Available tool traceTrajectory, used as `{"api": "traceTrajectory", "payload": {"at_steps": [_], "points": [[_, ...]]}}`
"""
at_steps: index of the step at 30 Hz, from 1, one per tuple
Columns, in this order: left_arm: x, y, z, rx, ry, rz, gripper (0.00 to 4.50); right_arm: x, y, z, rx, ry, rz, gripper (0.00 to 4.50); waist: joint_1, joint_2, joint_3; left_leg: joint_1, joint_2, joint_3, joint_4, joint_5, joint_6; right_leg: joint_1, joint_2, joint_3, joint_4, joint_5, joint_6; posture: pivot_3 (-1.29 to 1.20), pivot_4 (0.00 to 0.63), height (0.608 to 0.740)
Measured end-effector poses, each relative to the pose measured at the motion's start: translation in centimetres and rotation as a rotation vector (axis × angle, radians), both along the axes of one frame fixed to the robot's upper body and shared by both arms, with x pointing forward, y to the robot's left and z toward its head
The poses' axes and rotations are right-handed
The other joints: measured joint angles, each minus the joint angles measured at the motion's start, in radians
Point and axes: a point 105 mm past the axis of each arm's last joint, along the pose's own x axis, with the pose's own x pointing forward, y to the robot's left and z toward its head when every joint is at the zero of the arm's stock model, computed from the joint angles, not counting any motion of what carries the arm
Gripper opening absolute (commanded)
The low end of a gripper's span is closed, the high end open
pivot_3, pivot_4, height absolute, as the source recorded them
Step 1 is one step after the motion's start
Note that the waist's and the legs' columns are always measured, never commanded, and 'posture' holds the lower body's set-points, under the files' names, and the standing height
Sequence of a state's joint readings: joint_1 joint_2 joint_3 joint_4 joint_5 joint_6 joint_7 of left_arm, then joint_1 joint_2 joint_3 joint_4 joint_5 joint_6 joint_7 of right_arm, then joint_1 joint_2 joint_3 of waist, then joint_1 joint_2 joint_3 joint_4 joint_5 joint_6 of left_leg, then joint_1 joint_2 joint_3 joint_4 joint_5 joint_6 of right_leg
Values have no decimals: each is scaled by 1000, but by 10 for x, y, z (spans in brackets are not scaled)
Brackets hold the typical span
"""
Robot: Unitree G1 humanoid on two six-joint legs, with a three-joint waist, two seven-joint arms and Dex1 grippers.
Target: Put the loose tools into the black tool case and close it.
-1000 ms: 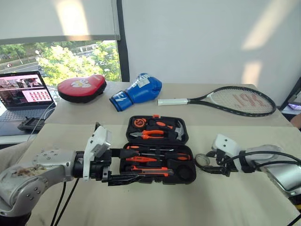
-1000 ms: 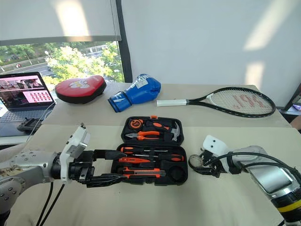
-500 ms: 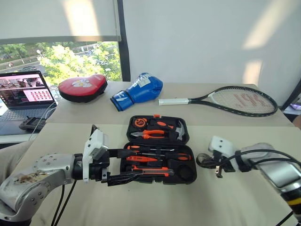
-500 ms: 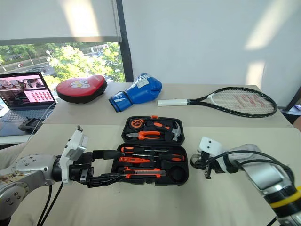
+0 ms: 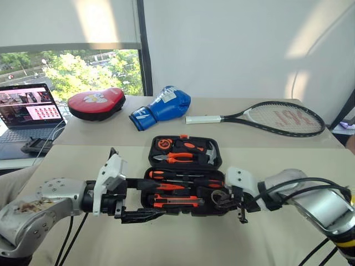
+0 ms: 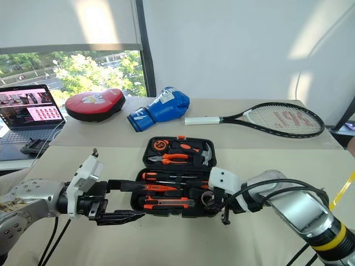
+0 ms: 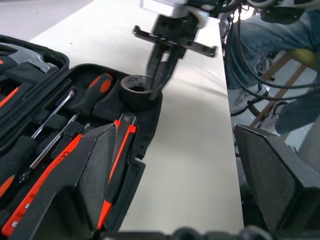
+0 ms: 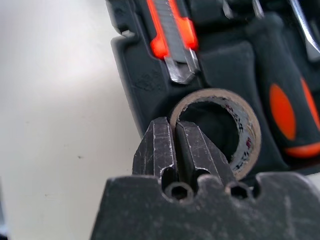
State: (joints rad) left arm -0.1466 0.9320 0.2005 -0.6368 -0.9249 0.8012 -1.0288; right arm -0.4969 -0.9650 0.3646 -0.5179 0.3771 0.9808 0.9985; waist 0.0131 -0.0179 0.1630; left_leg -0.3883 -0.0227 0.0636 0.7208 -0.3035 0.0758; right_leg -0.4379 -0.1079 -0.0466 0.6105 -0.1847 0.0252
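Observation:
The black tool case [image 5: 152, 148] lies open on the beige table in front of me. In its near half rest two orange-and-black screwdrivers [image 5: 164, 174] and the utility knife [image 5: 176, 198]. The small grey tape roll [image 8: 250, 134] hangs over the case's near right corner, by the knife's tip. My right gripper [image 5: 223, 200] is shut on the roll's wall, one finger inside the ring and one outside. At the case's near left edge my left gripper [image 5: 160, 196] stands open and holds nothing. The left wrist view also has the tape roll [image 7: 136, 93] with my right gripper [image 7: 160, 75] on it.
Pliers [image 5: 176, 158], a hammer and a tape measure fill the case's far half. On the table behind are a tennis racket [image 5: 277, 117], a blue boxing glove [image 5: 163, 108] and a red pad [image 5: 95, 102]. A laptop [image 5: 28, 111] stands at the far left. A person's jeans-clad legs [image 7: 280, 45] are beyond the table edge.
My right gripper shut on the tape roll on the table right of the case and carried it left, over the case's near right corner. The left gripper stayed open in place.

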Motion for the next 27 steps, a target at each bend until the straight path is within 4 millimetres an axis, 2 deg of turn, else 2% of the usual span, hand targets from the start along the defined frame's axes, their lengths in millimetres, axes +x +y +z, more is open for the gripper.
{"api": "traceTrajectory", "payload": {"at_steps": [5, 11, 15, 17, 20, 23, 25, 27], "points": [[-1, 4, 0, -6, -13, 12, 4002, 0, 4, -5, -29, 27, 28, 54, -1, 0, 0, 0, 0, 0, 0, 0, -1, 0, 0, -1, 0, 0, 0, 0, 150, 740], [-3, 8, -7, -2, -3, 27, 4002, 6, 3, -4, -54, -6, 47, 1954, 0, 0, 0, 1, 0, -1, -1, 0, -1, 1, 0, -2, 0, 0, 0, 0, 150, 740], [1, 13, -7, -6, -13, 56, 4002, 5, 7, 8, 76, 25, 23, 1954, 1, 0, 0, 0, 0, -1, -1, 0, -1, 0, 0, -2, 0, 0, 0, 0, 150, 740], [5, 14, -7, -32, -14, 85, 4002, 5, 8, 22, 167, 15, 3, 1954, 0, 0, 0, 0, 1, -1, -1, 0, -1, 0, 0, -2, 0, 0, 0, 0, 150, 740], [18, 15, -6, -93, -2, 161, 4002, 7, 7, 39, 292, -19, -49, 1954, 2, 0, 0, 0, 1, -2, -1, 0, -1, 1, 0, -2, 0, 0, 0, 0, 150, 740], [39, 21, -5, -134, -5, 280, 4002, 13, 1, 42, 356, -59, -146, 1954, 6, 0, 0, 0, 0, -2, -1, 0, -1, 1, -1, -2, 1, 1, 0, 0, 150, 740], [68, 28, -8, -125, -2, 424, 4002, 29, -5, 46, 404, -104, -255, 2450, 6, 0, 0, 0, -1, -2, 0, 2, -1, 1, 0, -2, 1, 2, -1, 0, 150, 740], [85, 33, -14, -101, 24, 520, 4002, 37, -12, 47, 401, -119, -316, 2885, 4, -1, 0, 1, -2, -2, -1, 3, -1, 1, 0, -2, 1, 3, -1, 0, 150, 740]]}}
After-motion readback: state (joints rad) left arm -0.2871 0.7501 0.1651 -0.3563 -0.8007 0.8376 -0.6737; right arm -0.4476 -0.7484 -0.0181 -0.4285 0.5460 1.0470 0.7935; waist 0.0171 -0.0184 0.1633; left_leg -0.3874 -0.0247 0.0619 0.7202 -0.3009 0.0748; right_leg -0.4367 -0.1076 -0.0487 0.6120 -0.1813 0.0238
